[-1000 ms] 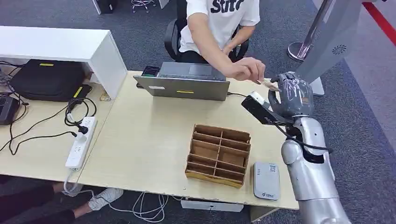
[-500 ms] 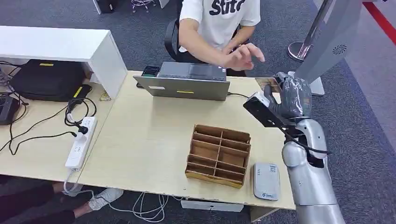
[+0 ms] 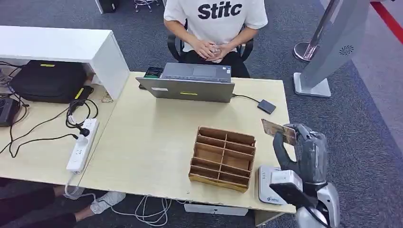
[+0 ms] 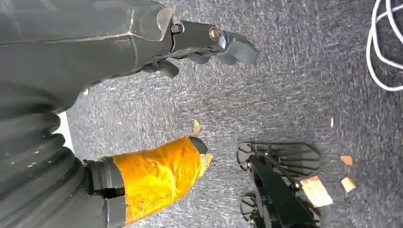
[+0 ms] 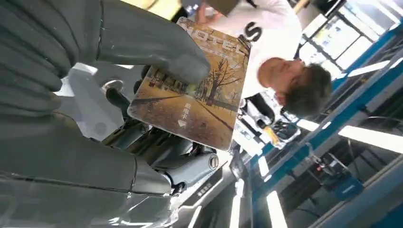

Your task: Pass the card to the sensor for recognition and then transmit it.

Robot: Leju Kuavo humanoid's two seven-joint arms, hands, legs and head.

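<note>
Above the surface's (image 3: 142, 142) near right corner, the right hand (image 3: 304, 152) holds the card (image 3: 278, 131) pinched under its thumb (a picture of an autumn tree-lined path shows on its face in the right wrist view), raised over the white sensor (image 3: 266, 185). That sensor lies beside a brown divided tray (image 3: 222, 157). Across the surface a person (image 3: 218, 21) sits behind a laptop (image 3: 190, 85), hands clasped. The left hand (image 4: 157, 52) hangs over grey carpet, fingers apart and holding nothing.
</note>
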